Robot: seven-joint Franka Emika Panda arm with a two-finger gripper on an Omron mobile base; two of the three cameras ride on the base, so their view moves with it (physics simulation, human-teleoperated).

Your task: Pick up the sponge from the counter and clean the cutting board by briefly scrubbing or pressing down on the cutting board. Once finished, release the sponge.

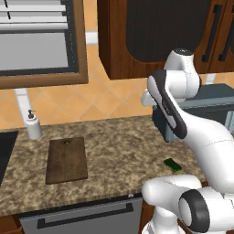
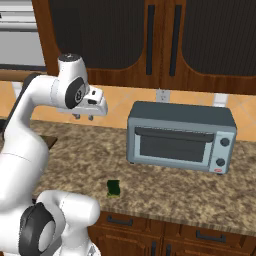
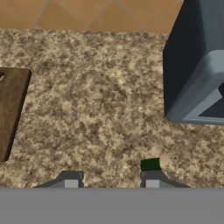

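So nothing of the job is done yet, as far as I can see from here. The sponge (image 1: 173, 164) lies flat on the counter (image 1: 119, 151), close to the front edge and off to the toaster oven's (image 2: 181, 136) side, with nothing touching it. The cutting board (image 1: 66, 159) sits well apart from it, further along the counter toward the soap dispenser (image 1: 33, 124), bare and dry-looking, its small hole at the far short end. The gripper (image 2: 83, 117) hangs high above the worktop, between the board and the oven, not near either. In the hand view the 2 finger tips (image 3: 71, 178) rise at the bottom with a gap between them, and nothing sits in that gap — the sponge peeks up just above the right-hand tip, down on the granite and not between them. I'd call the pincer open and empty, as the gap makes it look well spread. What's left, I reckon, is all of it: come down over the sponge, pinch it, carry it across to the board, press or scrub there briefly — then let it go.
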